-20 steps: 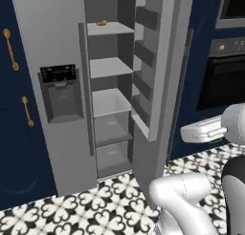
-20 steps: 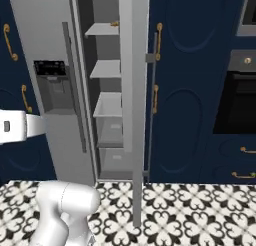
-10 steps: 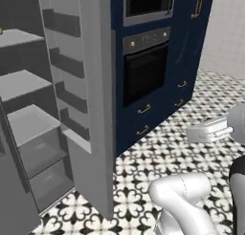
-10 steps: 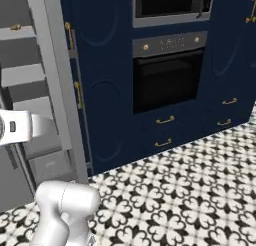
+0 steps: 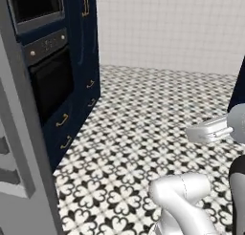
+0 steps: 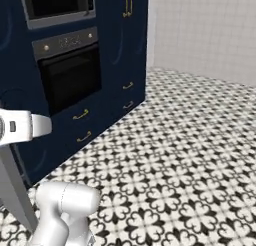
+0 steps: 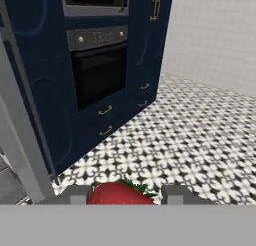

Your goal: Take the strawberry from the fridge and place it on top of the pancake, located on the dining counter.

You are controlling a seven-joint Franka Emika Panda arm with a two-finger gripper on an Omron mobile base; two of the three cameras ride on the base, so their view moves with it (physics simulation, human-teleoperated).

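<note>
Since a second ago the whole picture has swung off the fridge interior, so that's the base turning, not the kitchen moving; now only the grey edge of the fridge door (image 5: 21, 148) is left at the side. Strawberry (image 7: 120, 194) sits right between the gripper (image 7: 122, 195) fingers in the hand view, red with a bit of green leaf on top, and the fingers are clamped on it from both sides. Straight beyond it is the black built-in oven (image 7: 100, 72) set in the navy cabinets (image 7: 150, 45) with little gold handles. Black-and-white patterned floor tile (image 6: 190, 155) runs out to a pale tiled wall (image 6: 210, 35). White forearm (image 5: 210, 130) hangs over the floor.
</note>
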